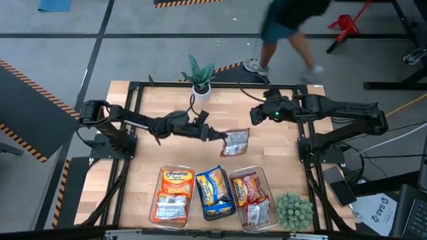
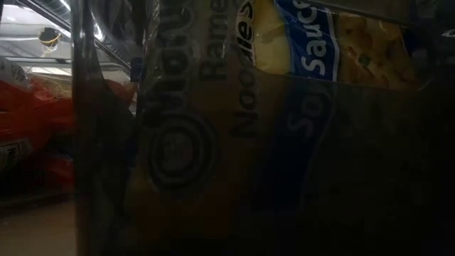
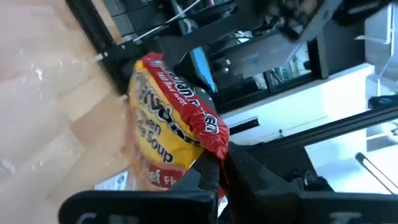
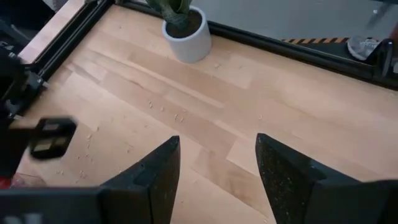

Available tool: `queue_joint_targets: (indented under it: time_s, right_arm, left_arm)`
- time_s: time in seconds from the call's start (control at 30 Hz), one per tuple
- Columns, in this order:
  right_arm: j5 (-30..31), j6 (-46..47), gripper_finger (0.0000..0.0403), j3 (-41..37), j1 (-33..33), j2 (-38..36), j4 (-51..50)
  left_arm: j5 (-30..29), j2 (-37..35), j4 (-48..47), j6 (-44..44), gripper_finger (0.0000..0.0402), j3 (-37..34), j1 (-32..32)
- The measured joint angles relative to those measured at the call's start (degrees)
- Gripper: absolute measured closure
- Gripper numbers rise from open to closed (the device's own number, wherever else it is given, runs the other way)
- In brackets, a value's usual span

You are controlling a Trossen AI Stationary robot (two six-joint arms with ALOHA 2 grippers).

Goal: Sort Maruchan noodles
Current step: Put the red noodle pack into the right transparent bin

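Note:
My left gripper (image 1: pixel 217 136) reaches in from the table's left to mid-table and is shut on a red-and-silver noodle packet (image 1: pixel 235 142), whose red-and-yellow face fills the left wrist view (image 3: pixel 171 124). My right gripper (image 1: pixel 256 116) hovers open over bare wood (image 4: pixel 217 168), right of and beyond that packet, touching nothing. At the near edge stand three clear bins: orange packets (image 1: pixel 173 195) in the left one, blue-and-yellow packets (image 1: pixel 213 193) in the middle one, red-and-silver packets (image 1: pixel 252 198) in the right one. The low view shows the blue-and-yellow packet (image 2: pixel 298 78) through a bin wall. My left gripper pinches the packet's red crimped edge (image 3: pixel 213 144) between its two fingers (image 3: pixel 208 180), coming roughly level from the table's left. The packet reaches out ahead of the fingertips and is tilted on edge over the wood. Whether any part rests on the table, I cannot tell.
A potted plant (image 1: pixel 200 79) stands at the far edge, also in the right wrist view (image 4: pixel 186 34). A round green plant (image 1: pixel 293 211) sits at the near right corner beside the bins. A person (image 1: pixel 287 30) walks beyond the far edge. Bare wood lies between grippers and bins.

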Motion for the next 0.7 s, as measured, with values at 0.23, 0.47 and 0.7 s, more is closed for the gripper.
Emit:
queue_joint_targets:
  time_s: [0.23, 0.47, 0.7]
  right_arm:
    - [0.83, -4.15, 0.021, 0.0, 0.0, -1.89, 0.3]
    - [0.87, -7.92, 0.021, 0.0, 0.0, -4.29, -0.49]
    - [0.01, -8.05, 0.021, 0.0, 0.0, -6.98, -3.42]
  left_arm:
    - [-6.49, 0.14, -1.16, -1.73, 0.0399, 1.03, -6.78]
    - [-12.29, 0.6, -10.28, 1.69, 0.04, 9.19, -11.76]
    - [-21.86, 3.4, -19.79, 5.85, 0.04, 19.39, -17.36]
